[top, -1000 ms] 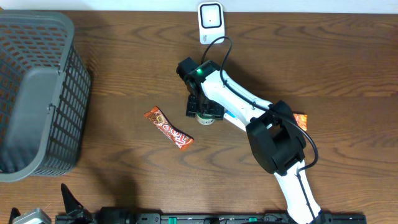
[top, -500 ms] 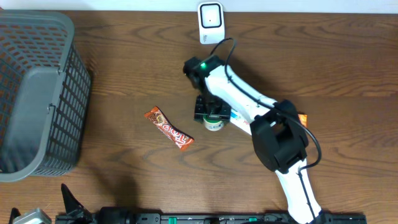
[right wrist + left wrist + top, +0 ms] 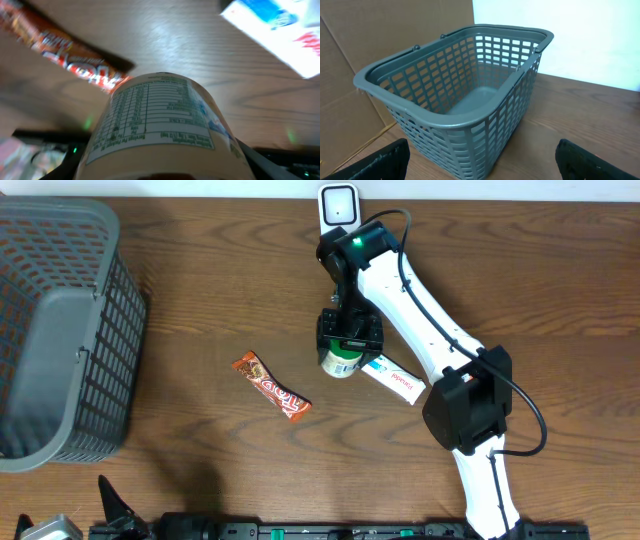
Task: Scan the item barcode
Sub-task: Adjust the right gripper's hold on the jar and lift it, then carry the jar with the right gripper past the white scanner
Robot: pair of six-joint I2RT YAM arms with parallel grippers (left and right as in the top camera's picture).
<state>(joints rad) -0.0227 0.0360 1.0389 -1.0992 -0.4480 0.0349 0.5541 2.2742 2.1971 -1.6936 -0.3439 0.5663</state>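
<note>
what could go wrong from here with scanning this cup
1. The right wrist view shows only the nutrition panel on the cup. No barcode is visible, so it may end up facing away from the scanner.
2. The right hand grips a round cup, which might slip or twist and drop near the snack bar.

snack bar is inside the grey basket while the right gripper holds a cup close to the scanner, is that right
Not quite. The snack bar is not inside the grey basket. It lies on the table, well to the side of the basket, as the overhead view shows. The right gripper does hold a cup, but not yet close to the scanner.
</note>
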